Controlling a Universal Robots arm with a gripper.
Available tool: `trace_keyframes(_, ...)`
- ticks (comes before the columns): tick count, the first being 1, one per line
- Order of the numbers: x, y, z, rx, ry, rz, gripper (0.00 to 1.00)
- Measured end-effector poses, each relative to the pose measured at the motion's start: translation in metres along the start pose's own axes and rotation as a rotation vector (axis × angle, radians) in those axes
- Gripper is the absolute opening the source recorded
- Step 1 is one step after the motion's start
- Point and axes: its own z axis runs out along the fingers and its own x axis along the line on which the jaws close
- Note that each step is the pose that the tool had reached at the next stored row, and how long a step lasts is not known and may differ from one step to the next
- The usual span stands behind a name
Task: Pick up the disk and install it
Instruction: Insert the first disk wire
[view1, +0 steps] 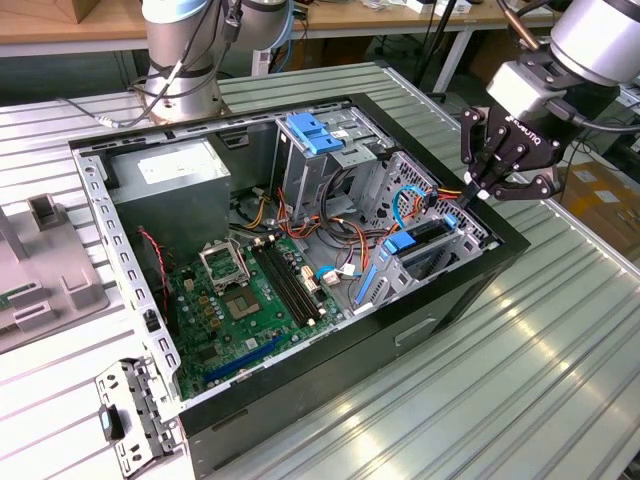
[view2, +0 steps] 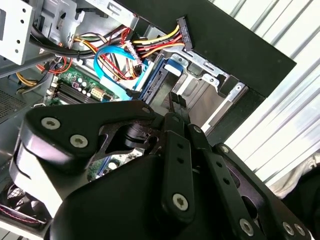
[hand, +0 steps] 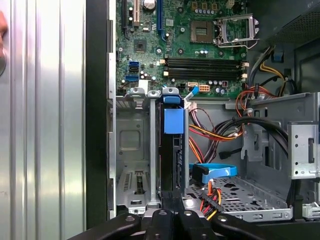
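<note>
Disk (hand: 172, 160) on edge in drive cage (hand: 131, 145); jaws closed, empty, at its end.

A robotics lab — robot arm (view1: 185, 60) mounted on a ribbed metal bench (view1: 520, 380), opened computer case (view1: 330, 375), wooden desks (view1: 50, 35) behind

Tool (view1: 474, 192) — closed, tilted downward

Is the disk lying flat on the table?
No, the disk stands on edge in the metal cage inside the computer, near the hand.
</note>
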Motion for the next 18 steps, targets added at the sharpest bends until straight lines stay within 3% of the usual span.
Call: trace_keyframes(18, 0.0, -0.0001, 0.0, -0.0079, 0.0018, -0.082, 0.11)
